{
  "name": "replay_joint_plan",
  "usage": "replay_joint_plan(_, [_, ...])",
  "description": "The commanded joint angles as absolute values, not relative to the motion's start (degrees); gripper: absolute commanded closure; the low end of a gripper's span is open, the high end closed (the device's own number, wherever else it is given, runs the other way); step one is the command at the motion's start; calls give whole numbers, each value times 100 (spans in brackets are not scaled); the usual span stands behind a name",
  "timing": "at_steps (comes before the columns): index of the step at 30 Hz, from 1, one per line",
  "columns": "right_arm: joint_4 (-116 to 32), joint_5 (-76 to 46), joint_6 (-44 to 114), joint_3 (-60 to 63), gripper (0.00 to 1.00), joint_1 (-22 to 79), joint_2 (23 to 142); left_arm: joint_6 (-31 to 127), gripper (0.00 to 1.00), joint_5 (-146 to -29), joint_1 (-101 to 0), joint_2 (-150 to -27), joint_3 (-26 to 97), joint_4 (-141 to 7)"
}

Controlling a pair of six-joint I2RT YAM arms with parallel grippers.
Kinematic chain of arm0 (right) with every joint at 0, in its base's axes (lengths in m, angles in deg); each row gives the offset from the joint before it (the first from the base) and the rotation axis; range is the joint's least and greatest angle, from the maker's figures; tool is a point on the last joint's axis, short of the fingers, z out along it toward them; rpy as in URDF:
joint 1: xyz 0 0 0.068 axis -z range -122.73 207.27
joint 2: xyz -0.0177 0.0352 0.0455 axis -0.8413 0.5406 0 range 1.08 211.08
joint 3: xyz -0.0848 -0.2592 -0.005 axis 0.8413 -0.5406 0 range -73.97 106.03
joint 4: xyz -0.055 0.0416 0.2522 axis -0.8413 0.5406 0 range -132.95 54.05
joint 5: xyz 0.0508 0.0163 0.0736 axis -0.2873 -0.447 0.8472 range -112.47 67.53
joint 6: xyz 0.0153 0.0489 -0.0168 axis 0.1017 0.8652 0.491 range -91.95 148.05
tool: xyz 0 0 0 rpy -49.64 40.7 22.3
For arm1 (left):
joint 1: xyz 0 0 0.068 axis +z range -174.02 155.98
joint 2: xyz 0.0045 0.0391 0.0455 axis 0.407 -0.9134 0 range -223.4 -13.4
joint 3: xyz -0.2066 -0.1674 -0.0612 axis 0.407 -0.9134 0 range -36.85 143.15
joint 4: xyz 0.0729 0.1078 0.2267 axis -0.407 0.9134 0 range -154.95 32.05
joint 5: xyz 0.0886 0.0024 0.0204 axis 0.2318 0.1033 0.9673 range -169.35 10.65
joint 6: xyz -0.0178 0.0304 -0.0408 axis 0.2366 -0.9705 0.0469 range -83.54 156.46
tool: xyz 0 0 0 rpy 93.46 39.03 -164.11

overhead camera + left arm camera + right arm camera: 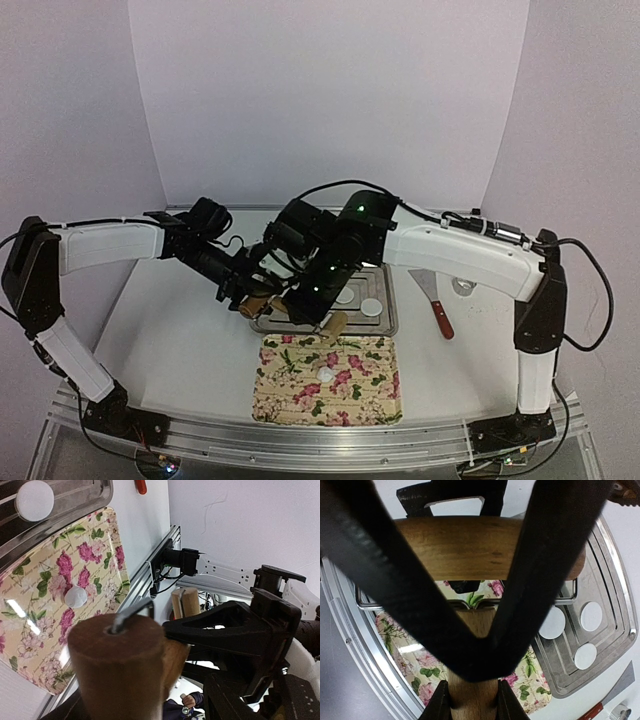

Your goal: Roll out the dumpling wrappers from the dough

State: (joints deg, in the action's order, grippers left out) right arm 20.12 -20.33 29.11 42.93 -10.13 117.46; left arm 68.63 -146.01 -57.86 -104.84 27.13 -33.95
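the right tool [472, 700] is clamped on the handle of the wooden roller [485, 547] over the floral mat [520, 680]. the left tool [238, 288] stands with jaws around the roller's barrel. for an even disc, the barrel should meet the dough piece [76, 596] level and centred. the right wrist view shows three dumpling wrappers [552, 622] in the metal tray [615, 645]; the top view, partly blocked by arms, shows two.
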Motion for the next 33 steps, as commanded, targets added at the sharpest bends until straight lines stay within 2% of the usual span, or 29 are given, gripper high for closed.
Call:
replay_joint_plan(1, [1971, -2247, 2858, 4622, 100, -1064, 11856, 6592, 15, -15066, -5803, -10513, 2739, -3311])
replay_joint_plan(3, [1979, -2299, 2854, 4697, 100, -1084, 11923, 6599, 26, -15106, -5802, -10523, 2665, -3331])
replay_joint_plan(5, [1974, -2440, 2851, 4743, 100, -1093, 11968, 6614, 31, -15217, -5802, -10523, 2575, -3395])
replay_joint_plan(9, [1980, -2519, 2856, 4783, 100, -1100, 12017, 6582, 27, -15350, -5802, -10565, 2467, -3395])
replay_joint_plan(11, [1980, -2533, 2855, 4829, 100, -1106, 12032, 6601, 29, -15394, -5799, -10577, 2458, -3419])
replay_joint_plan(16, [1982, -2624, 2592, 4879, 100, -1113, 12075, 6859, 57, -15531, -5803, -10517, 2487, -3735])
replay_joint_plan(20, [1976, -2802, 2595, 4886, 100, -1115, 12068, 7351, 94, -15330, -5803, -10330, 2376, -4253])
replay_joint_plan(21, [1974, -2866, 2612, 4868, 100, -1111, 12021, 7448, 99, -15239, -5801, -10261, 2343, -4342])
replay_joint_plan(22, [1974, -2940, 2633, 4846, 100, -1111, 11981, 7517, 100, -15158, -5800, -10208, 2328, -4412])
replay_joint_plan(23, [1954, -3042, 2673, 4813, 97, -1114, 11935, 7551, 100, -15072, -5796, -10140, 2333, -4446])
replay_joint_plan(24, [1934, -3165, 2723, 4765, 88, -1113, 11886, 7581, 100, -14984, -5792, -10074, 2335, -4472])
replay_joint_plan(27, [1793, -3438, 3082, 4558, 51, -1114, 11668, 7703, 100, -14690, -5793, -9823, 2307, -4681])
replay_joint_plan(28, [1740, -3485, 3178, 4492, 42, -1110, 11572, 7780, 100, -14572, -5787, -9711, 2265, -4814])
replay_joint_plan(31, [1601, -3617, 3468, 4351, 23, -1105, 11394, 8235, 100, -14276, -5775, -9327, 1996, -5543])
replay_joint_plan(33, [1571, -3660, 3687, 4340, 15, -1100, 11305, 8444, 100, -14078, -5759, -9148, 1852, -5840])
